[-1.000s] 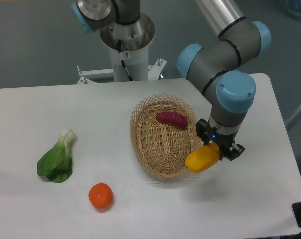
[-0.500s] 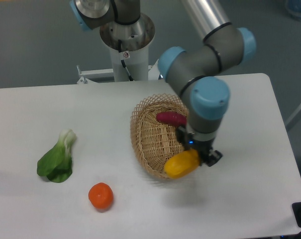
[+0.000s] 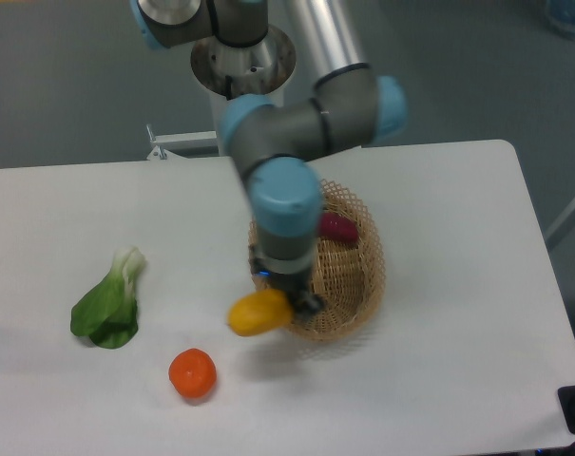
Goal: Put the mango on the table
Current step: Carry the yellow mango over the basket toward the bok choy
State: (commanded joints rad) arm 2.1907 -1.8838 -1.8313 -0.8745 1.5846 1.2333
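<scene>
- Four food items show on the large white rectangular table (image 3: 439, 380); farthest left lies a leafy green bok choy with a pale stem (image 3: 108, 304), flat on the tabletop and well apart from the arm.
- Right of it and nearer the camera sits a round orange-red fruit (image 3: 193, 373), resting on the table just below and left of the carried fruit.
- The smooth yellow-orange oblong mango (image 3: 258, 313) comes next: it is outside the basket, just beside its left rim, with a soft shadow under it, so it looks to be above the tabletop rather than resting on it.
- The two-finger gripper (image 3: 279, 296) points down with its jaws closed in on the mango's right end; the fruit sticks out to the left of the fingers.
- To the right stands the oval woven wicker basket (image 3: 354, 313), partly hidden by the arm, with a dark purple-red sweet potato (image 3: 339, 227) at its far side.
- Progress, as I judge it: the mango is gripped and clear of the basket; lowering it to bare table and letting go remain.
- No brand, label or writing can be read anywhere.
</scene>
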